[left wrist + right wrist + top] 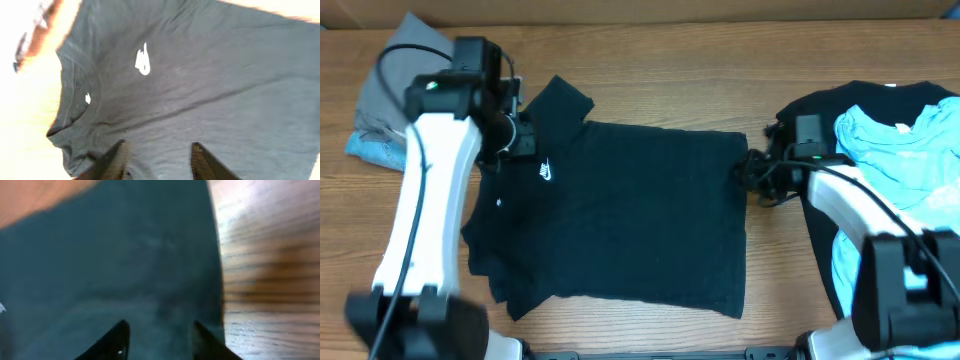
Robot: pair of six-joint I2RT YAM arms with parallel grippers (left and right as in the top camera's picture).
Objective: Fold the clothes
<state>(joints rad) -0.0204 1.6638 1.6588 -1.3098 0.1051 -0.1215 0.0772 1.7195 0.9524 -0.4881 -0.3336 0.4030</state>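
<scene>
A black T-shirt (pixel 620 215) with a small white logo (pixel 548 171) lies spread flat on the wooden table, collar to the left. My left gripper (pixel 516 138) is open over the shirt's upper left shoulder; in the left wrist view its fingers (pixel 159 161) straddle the cloth (pixel 200 75) near the collar. My right gripper (pixel 750 168) is open at the shirt's upper right hem corner; in the right wrist view its fingers (pixel 159 341) hover over the dark cloth (pixel 125 265) beside the bare table edge.
A grey garment (pixel 390 80) over a light blue one lies at the back left. A pile with a black garment (pixel 860 100) and a light blue shirt (pixel 900 150) lies at the right, under my right arm. Bare wood (pixel 670 60) lies behind the shirt.
</scene>
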